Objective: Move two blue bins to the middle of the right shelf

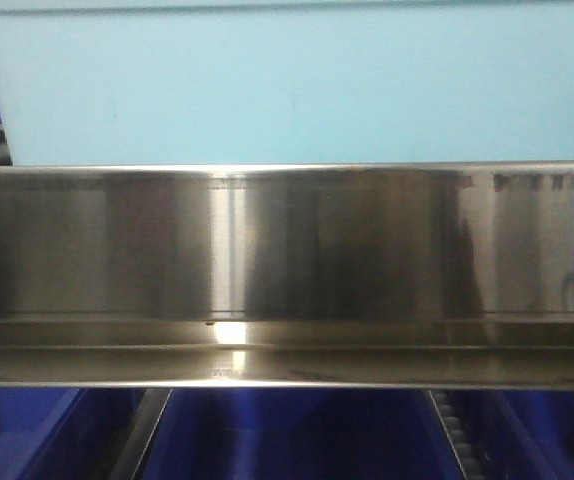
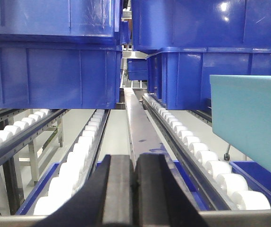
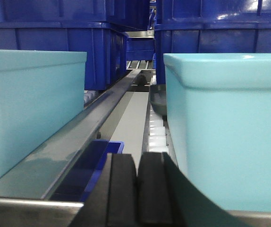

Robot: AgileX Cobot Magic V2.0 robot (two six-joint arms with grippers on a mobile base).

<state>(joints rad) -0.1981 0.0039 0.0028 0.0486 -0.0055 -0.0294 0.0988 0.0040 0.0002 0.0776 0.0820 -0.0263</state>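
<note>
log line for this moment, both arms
left gripper: shut, empty | right gripper: shut, empty, between left light blue plastic bin and right light blue plastic bin

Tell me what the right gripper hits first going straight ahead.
The way looks free between the light blue bins. The right gripper would probably first reach the dark blue bin far back, though depth is unclear.

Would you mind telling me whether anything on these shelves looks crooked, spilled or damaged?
Nothing stands out. The dark blue bins sit level on the roller tracks, the light blue bins stand upright, and nothing is spilled. A small dark object beside one is too unclear to judge.
</note>
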